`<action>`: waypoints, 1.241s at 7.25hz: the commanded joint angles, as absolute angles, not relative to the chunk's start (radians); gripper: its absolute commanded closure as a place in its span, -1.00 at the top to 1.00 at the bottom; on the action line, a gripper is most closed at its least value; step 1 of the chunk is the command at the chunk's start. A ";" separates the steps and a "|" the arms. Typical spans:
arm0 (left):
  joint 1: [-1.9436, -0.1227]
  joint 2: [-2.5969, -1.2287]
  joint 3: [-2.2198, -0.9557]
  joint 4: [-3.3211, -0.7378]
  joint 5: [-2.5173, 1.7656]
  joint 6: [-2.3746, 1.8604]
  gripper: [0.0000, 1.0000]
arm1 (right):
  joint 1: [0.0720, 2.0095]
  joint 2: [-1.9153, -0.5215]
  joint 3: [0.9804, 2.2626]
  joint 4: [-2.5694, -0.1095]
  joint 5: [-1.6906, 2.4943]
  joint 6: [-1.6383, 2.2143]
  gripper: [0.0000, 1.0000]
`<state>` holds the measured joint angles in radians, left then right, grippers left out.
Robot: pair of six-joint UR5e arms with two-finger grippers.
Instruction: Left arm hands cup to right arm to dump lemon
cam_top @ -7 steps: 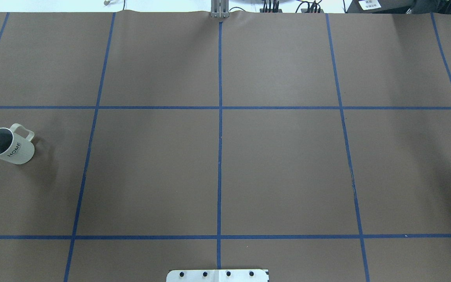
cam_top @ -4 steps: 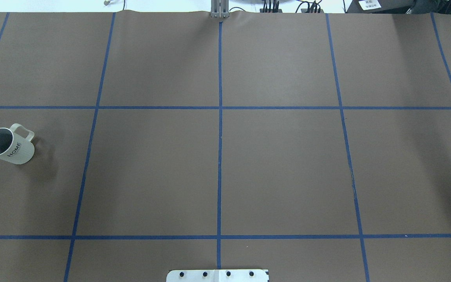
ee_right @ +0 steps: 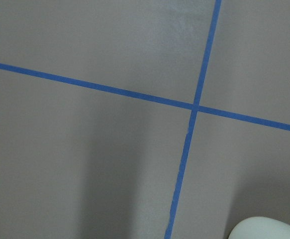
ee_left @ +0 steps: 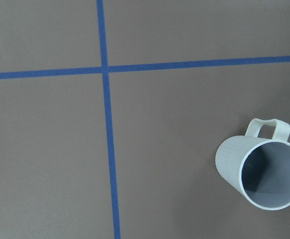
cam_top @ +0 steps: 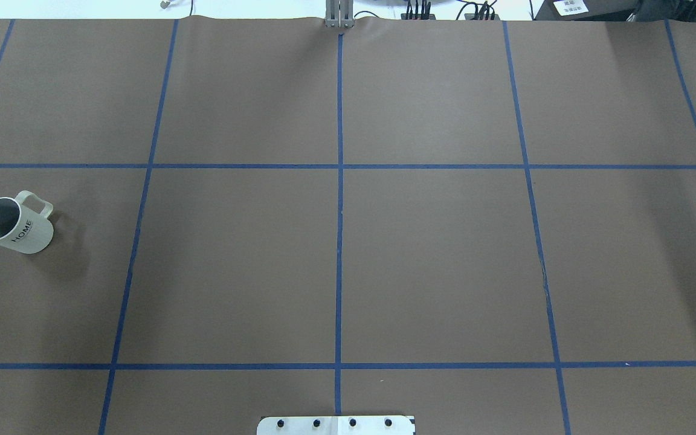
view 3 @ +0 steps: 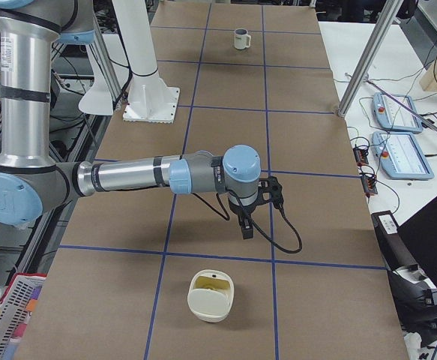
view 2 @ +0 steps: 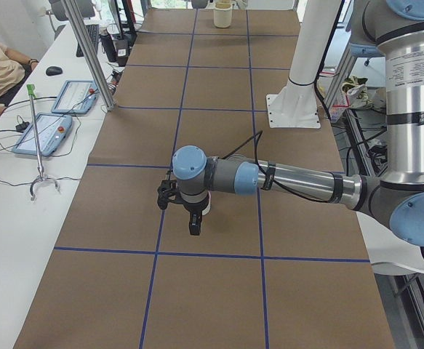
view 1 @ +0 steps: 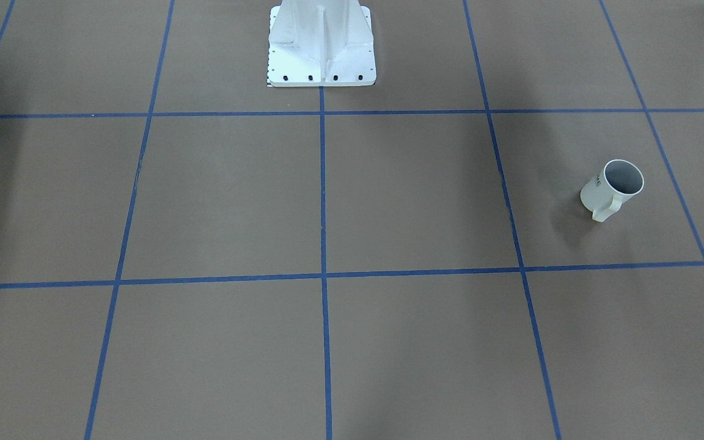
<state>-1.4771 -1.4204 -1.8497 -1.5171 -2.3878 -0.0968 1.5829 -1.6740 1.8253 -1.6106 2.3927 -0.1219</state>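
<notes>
Cup [cam_top: 12,225] stands upright near the left edge of the worktop [cam_top: 432,260], mouth up. Its handle [cam_top: 38,204] points to the far edge, away from the robot. Seen from the left end, the left fingers [view 2: 194,224] hang in front of it and hide most of it. The right fingers [view 3: 246,227] hang near a cream tub [view 3: 211,297] by the right edge. I cannot tell how wide either pair is open. Blue tape lines [cam_top: 339,241] cross the brown worktop.
</notes>
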 commanded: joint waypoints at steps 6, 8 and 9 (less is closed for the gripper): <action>-1.505 -1.373 -1.832 -1.646 -2.391 -0.179 1.00 | 1.577 -1.674 1.805 -1.614 2.379 -0.120 1.00; -1.506 -1.370 -1.859 -1.634 -2.422 -0.176 1.00 | 1.568 -1.684 1.790 -1.603 2.379 -0.111 1.00; -1.506 -1.362 -1.867 -1.635 -2.413 -0.178 1.00 | 1.568 -1.693 1.783 -1.598 2.379 -0.112 1.00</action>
